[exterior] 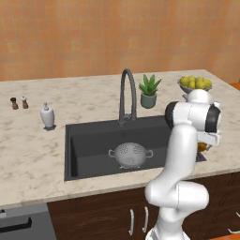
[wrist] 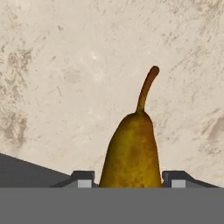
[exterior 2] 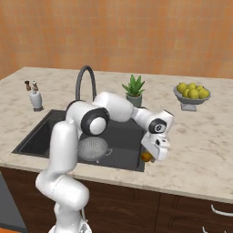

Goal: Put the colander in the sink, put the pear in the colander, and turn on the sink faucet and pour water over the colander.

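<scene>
Hand view shows the fingers [wrist: 131,179] closed on the pear [wrist: 131,153] over the worktop [wrist: 65,65], ready to carry it to the colander [exterior: 131,154] in the sink [exterior: 89,140].

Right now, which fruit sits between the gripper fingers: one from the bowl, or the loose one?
The loose one: the brownish-yellow pear between the fingertips, at the sink's right edge. The yellow-green fruits remain in their grey bowl.
</scene>
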